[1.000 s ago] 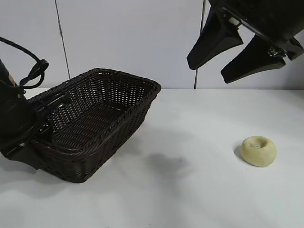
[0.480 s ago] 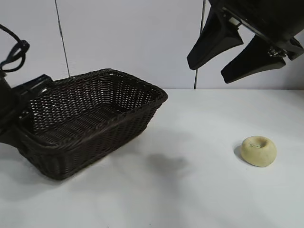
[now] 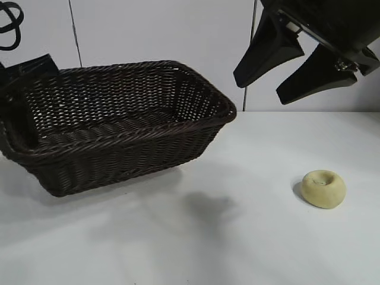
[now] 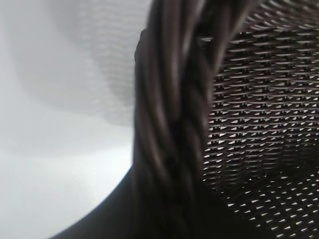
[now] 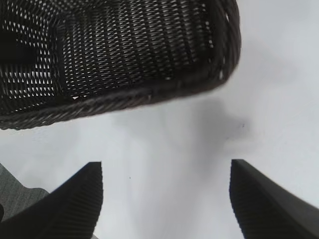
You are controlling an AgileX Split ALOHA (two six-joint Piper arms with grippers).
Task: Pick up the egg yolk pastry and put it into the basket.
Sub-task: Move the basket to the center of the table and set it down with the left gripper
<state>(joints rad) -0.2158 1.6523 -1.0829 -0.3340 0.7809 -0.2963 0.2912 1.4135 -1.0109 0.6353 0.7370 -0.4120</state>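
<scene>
The egg yolk pastry [image 3: 323, 189], a small pale cream bun with a dimple, lies on the white table at the right. The basket [image 3: 130, 148], dark brown wicker, is at the left, with its left end raised and tilted. My left gripper [image 3: 22, 89] is shut on the basket's left rim; the braided rim [image 4: 169, 124] fills the left wrist view. My right gripper [image 3: 264, 89] hangs open and empty high above the table, up and left of the pastry. In the right wrist view its fingers [image 5: 79, 199] stand wide apart over bare table, with the basket [image 5: 124, 59] beyond; the pastry is out of that view.
A white table [image 3: 237, 237] runs under everything, with a pale panelled wall [image 3: 148, 41] behind. The left arm's black cable [image 3: 9, 18] loops at the top left.
The basket has been lifted and swung: its left end rose with my left gripper and its right end moved right. The right gripper and the pastry have not moved.
</scene>
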